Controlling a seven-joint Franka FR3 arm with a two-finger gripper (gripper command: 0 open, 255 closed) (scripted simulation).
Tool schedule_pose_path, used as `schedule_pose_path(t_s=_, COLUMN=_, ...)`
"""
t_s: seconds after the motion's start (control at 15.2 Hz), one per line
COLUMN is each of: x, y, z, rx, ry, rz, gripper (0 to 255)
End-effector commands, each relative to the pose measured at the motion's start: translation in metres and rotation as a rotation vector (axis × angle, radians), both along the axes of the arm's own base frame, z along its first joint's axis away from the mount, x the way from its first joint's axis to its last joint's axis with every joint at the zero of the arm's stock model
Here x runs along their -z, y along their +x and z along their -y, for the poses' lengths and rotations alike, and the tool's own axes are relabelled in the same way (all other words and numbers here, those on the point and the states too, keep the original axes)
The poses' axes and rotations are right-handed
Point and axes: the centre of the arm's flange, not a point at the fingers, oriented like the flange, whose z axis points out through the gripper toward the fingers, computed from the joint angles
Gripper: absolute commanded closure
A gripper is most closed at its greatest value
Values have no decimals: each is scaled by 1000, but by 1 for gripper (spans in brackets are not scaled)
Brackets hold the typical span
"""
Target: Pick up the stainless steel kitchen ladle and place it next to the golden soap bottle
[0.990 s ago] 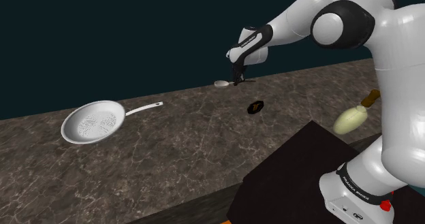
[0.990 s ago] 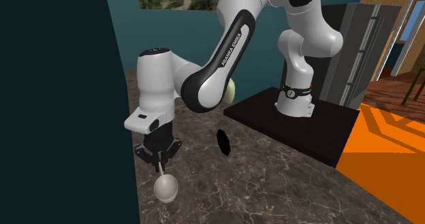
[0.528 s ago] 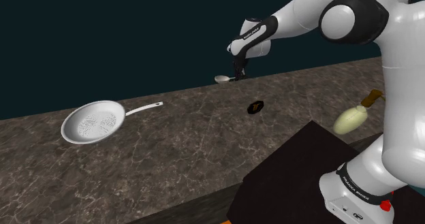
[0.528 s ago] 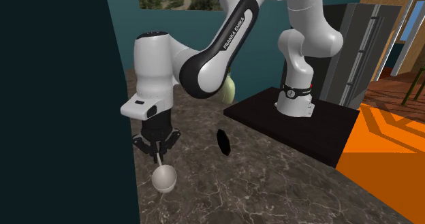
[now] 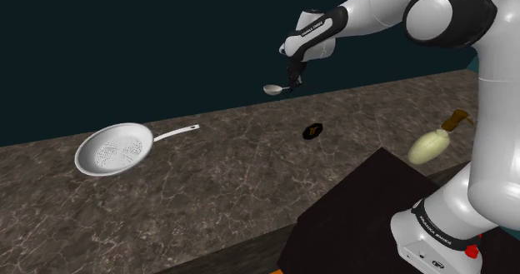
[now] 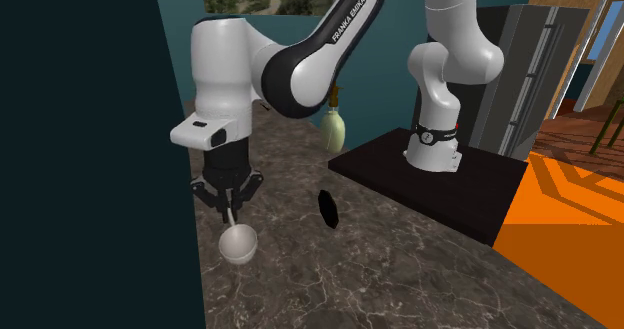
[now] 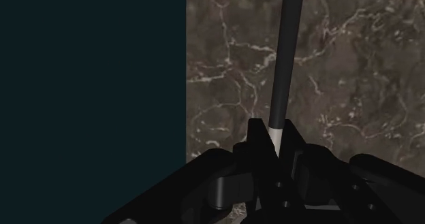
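Note:
My black gripper (image 5: 293,80) (image 6: 229,199) (image 7: 274,135) is shut on the handle of a pale grey ladle (image 5: 273,89) (image 6: 238,243) (image 7: 285,59). The ladle hangs in the air above the far edge of the dark marble counter (image 5: 225,172), close to the dark teal wall, bowl end lowest. A pale yellowish soap bottle (image 5: 429,145) (image 6: 334,127) with a brown pump lies on the counter near the black stand, far from the gripper on the shoulder view's right.
A white frying pan (image 5: 114,148) rests on the counter at the shoulder view's left. A small black disc-like object (image 5: 312,132) (image 6: 326,207) stands between the gripper and the bottle. The black stand (image 5: 367,214) (image 6: 430,182) holds the arm's base.
The gripper has risen with the ladle, lifting it well off the counter beside the wall. The pan, the disc and the bottle have stayed put.

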Motion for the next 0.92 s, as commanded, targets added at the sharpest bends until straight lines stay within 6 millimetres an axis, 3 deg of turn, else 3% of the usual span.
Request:
schedule_pose_path(t_s=0.0, x=-10, y=0, z=0, rx=0, ry=0, rz=0, gripper=255)
schedule_pose_path(t_s=0.86, x=-79, y=0, z=0, rx=0, ry=0, rz=0, gripper=255)
